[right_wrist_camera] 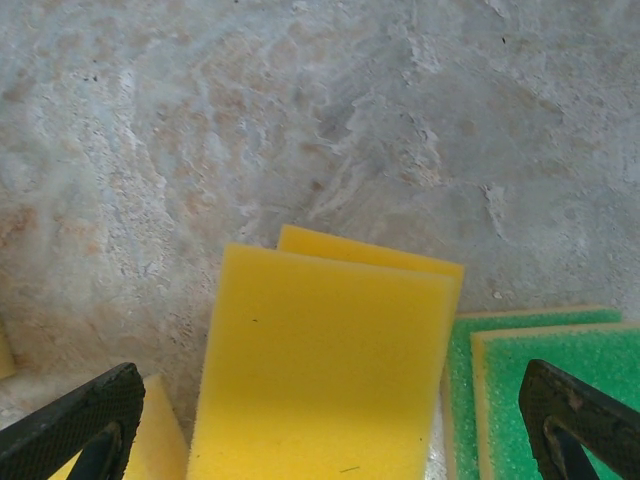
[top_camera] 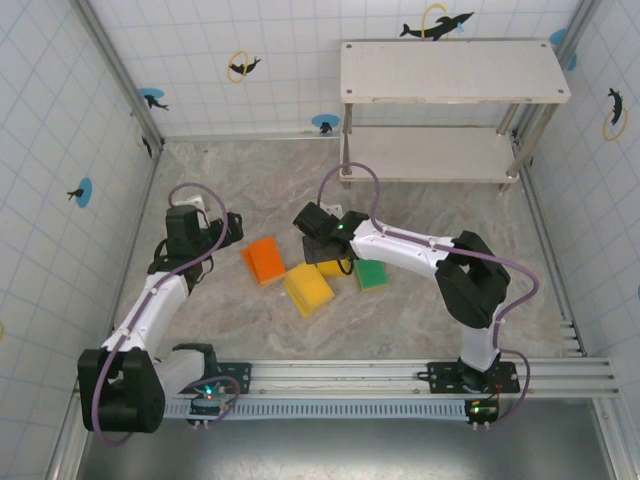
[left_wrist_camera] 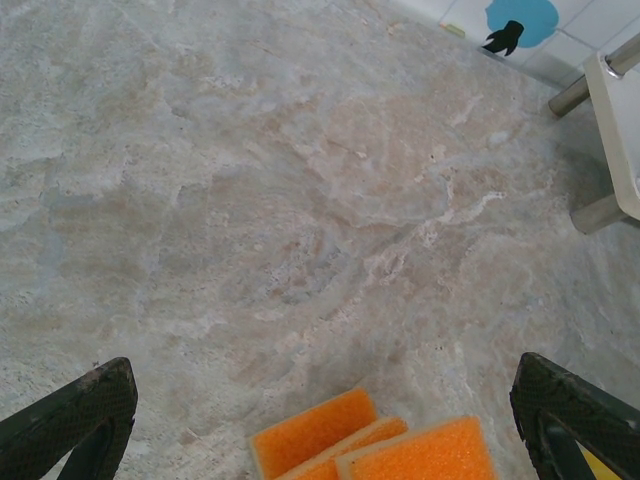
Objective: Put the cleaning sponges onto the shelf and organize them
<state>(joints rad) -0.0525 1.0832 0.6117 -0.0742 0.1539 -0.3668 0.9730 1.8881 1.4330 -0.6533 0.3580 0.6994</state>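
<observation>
**Sponges clustered mid-table, shelf well apart at the back**

The cleaning sponges (top_camera: 305, 283) lie in a loose cluster at the middle of the marbled table (top_camera: 250, 180). An orange stack (top_camera: 264, 260) is on the left, and a yellow stack (top_camera: 310, 294) sits just beside it toward the near edge. The green-faced sponges (top_camera: 371, 273) are on the right.

In the right wrist view, a yellow sponge (right_wrist_camera: 320, 370) rests on another yellow one. The green-faced pair, yellow along their edges, lies just to its right.

The shelf (top_camera: 455, 72) stands at the far right of the table against the tiled wall (top_camera: 280, 40). Its two pale boards are well apart from the sponges.

The right gripper (top_camera: 322, 240) hangs over the yellow sponge. Its fingers (right_wrist_camera: 80, 420) are spread wide to either side of the sponge and are not clamped on it.

The left gripper (top_camera: 222, 230) sits just left of the orange stack. Its fingers (left_wrist_camera: 75, 420) are also wide apart and grip nothing. In the left wrist view, the orange sponges lie low between them.
</observation>
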